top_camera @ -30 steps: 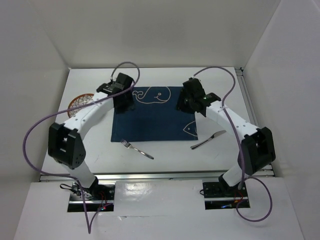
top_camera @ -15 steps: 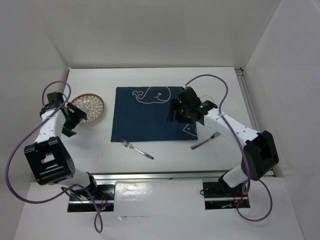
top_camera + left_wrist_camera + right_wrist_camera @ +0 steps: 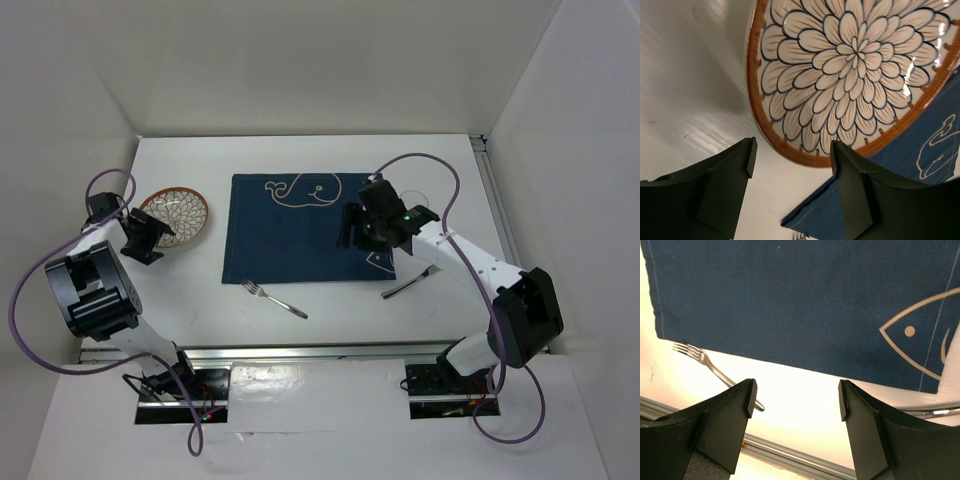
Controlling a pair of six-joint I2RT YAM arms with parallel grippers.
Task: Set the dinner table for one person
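The surface [image 3: 300, 160] fills the workspace as the white top that carries everything else. You are laying the setting on it, so the task's thing is right under both arms.

The navy placemat [image 3: 295, 235] lies flat and square near the middle. It sits where it did a second ago, so I judge the mat step to be finished.

The arms are what changed. A second ago both reached over the mat, with the left one across its far left corner. The left arm has since swung out to the left edge, and your left tool [image 3: 140, 238] now sits at the near-left side of the plate. In the wrist view, the left tool [image 3: 791, 150] is released with its jaws spread and nothing between them. The plate's rim lies just beyond the gap and is not yet gripped.

The right tool [image 3: 350, 228] has slid a little toward the near right part of the mat, above the fish drawing. The right tool [image 3: 796, 385] is also released and empty.

The flower-patterned plate [image 3: 178, 215] was half hidden under the left arm and now shows almost fully. It lies on the surface just left of the mat. It looks like your next pick, and you will need to get under the low rim.

The knife [image 3: 415, 280] lies off the mat's near right corner, and the fork [image 3: 273, 297] lies below its near edge. Both are skewed and neither has moved.
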